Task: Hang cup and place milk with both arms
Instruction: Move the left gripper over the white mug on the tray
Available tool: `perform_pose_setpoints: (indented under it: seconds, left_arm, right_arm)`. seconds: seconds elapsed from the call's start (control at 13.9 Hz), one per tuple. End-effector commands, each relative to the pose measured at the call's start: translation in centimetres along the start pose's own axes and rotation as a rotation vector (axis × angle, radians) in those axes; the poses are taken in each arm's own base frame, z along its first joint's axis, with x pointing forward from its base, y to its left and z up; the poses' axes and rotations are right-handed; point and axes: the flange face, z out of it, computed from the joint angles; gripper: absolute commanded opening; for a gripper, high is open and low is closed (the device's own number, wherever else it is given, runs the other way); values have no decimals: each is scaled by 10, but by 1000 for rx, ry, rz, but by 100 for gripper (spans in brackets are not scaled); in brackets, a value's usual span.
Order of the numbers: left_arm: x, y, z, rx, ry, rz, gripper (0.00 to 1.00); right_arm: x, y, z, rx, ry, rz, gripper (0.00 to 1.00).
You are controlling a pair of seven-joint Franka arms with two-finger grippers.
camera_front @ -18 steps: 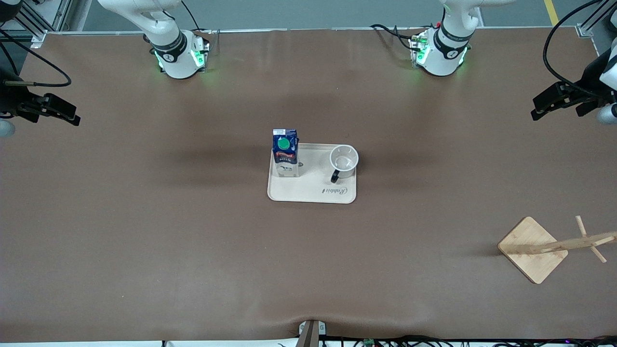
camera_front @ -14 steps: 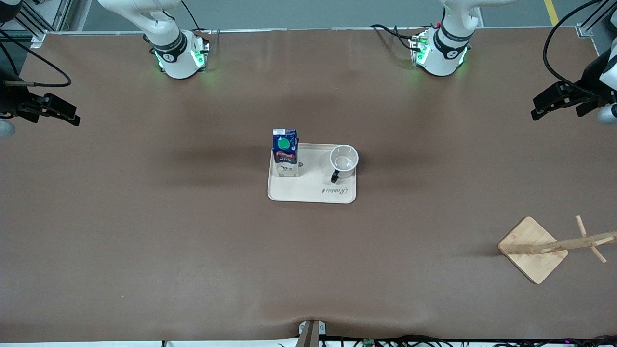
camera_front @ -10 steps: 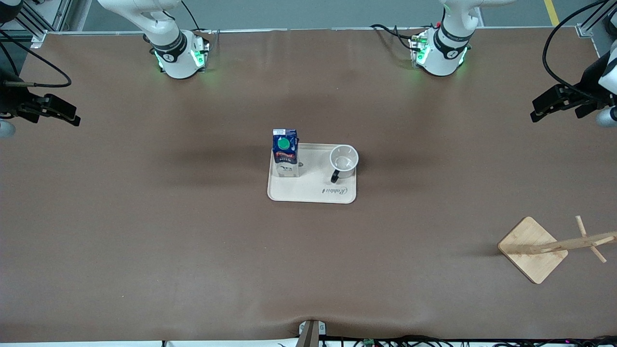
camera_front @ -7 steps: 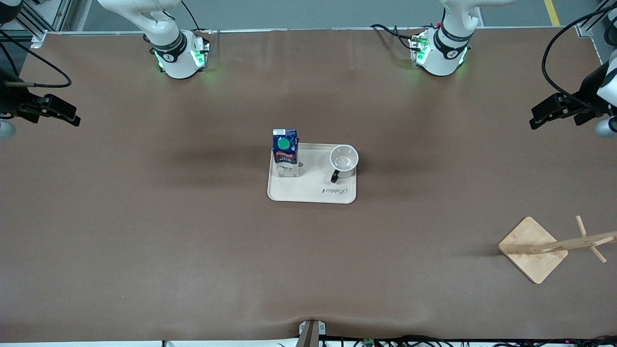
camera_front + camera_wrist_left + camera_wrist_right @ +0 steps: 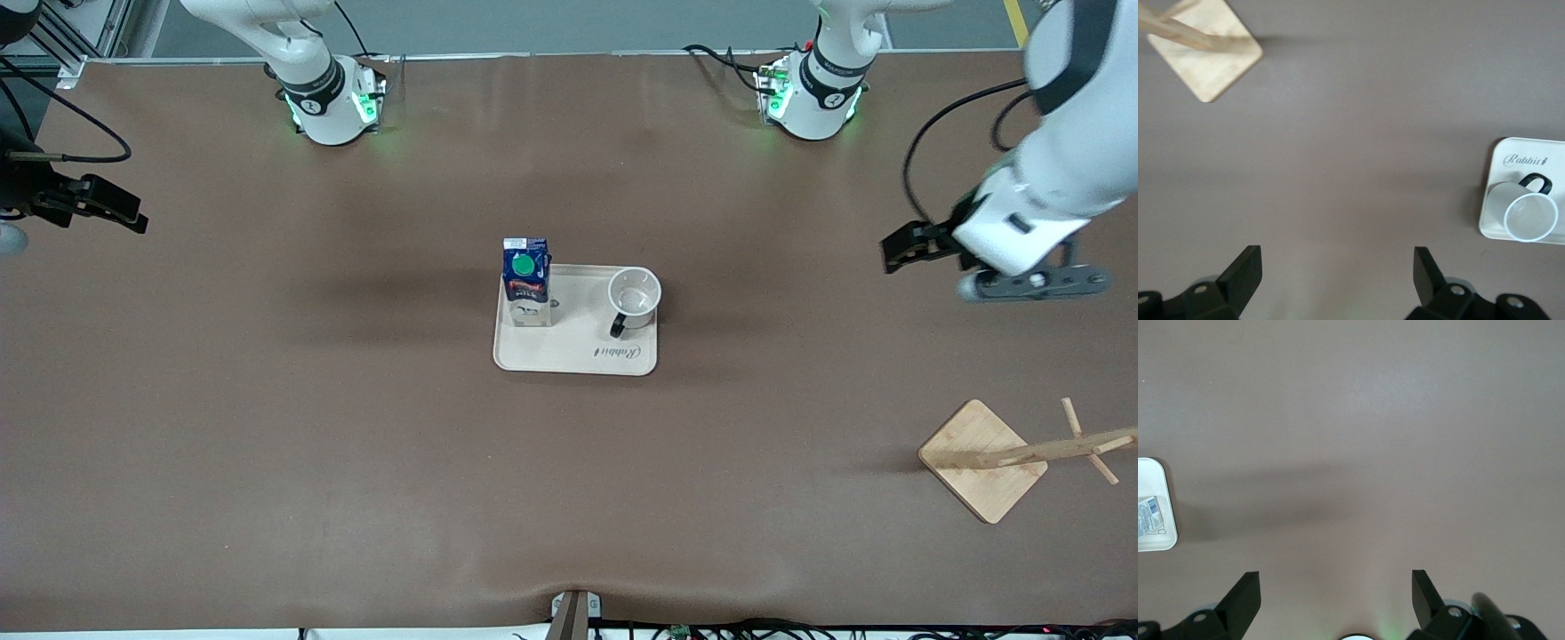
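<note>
The milk point(image 5: 526, 277), a dark-blue carton with a green cap, stands upright on a cream tray point(image 5: 569, 354) at the table's middle. Beside it on the tray, toward the left arm's end, sits the white cup point(image 5: 634, 296) point(image 5: 1523, 212), mouth up, its black handle pointing at the front camera. My left gripper point(image 5: 894, 253) point(image 5: 1337, 268) hangs open over bare table between the tray and the left arm's end, holding nothing. My right gripper point(image 5: 136, 217) point(image 5: 1336, 588) waits open and empty over the table's edge at the right arm's end. The right wrist view shows the tray's corner point(image 5: 1155, 540).
A wooden cup rack point(image 5: 981, 460) point(image 5: 1205, 57) with a square base and pegged pole stands near the front camera at the left arm's end. The table is covered in a brown mat. Cables trail from both arm bases.
The left arm has swung in from the table's end toward the tray, its gripper staying open. The right arm, the milk and the cup have not moved.
</note>
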Motion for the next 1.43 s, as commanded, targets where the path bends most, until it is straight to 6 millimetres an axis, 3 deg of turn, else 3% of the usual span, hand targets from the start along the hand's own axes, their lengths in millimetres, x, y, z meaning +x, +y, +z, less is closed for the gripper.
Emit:
perform_pose_setpoints:
  seconds: [0.0, 0.36, 0.65, 0.79, 0.93, 1.15, 1.36]
  left_arm:
    - [1, 38, 30, -18, 0, -24, 100]
    - [4, 144, 104, -42, -13, -49, 100]
    - [6, 200, 164, -84, -2, -54, 100]
    - [3, 214, 193, -70, -21, -63, 96]
    - [-19, 230, 227, -74, 3, -19, 94]
    - [-37, 253, 272, -72, 26, 54, 81]
    - [-55, 269, 290, -32, 15, 129, 74]
  right_arm:
    - [2, 3, -4, 11, -1, 0, 100]
    - [4, 5, -2, 11, -5, 3, 100]
    - [4, 5, -1, 11, -8, 3, 100]
    - [4, 5, 0, 9, -8, 3, 100]
    - [4, 5, 0, 11, -8, 5, 100]
    - [4, 4, -1, 11, -7, 3, 100]
    - [5, 4, 0, 9, -8, 2, 100]
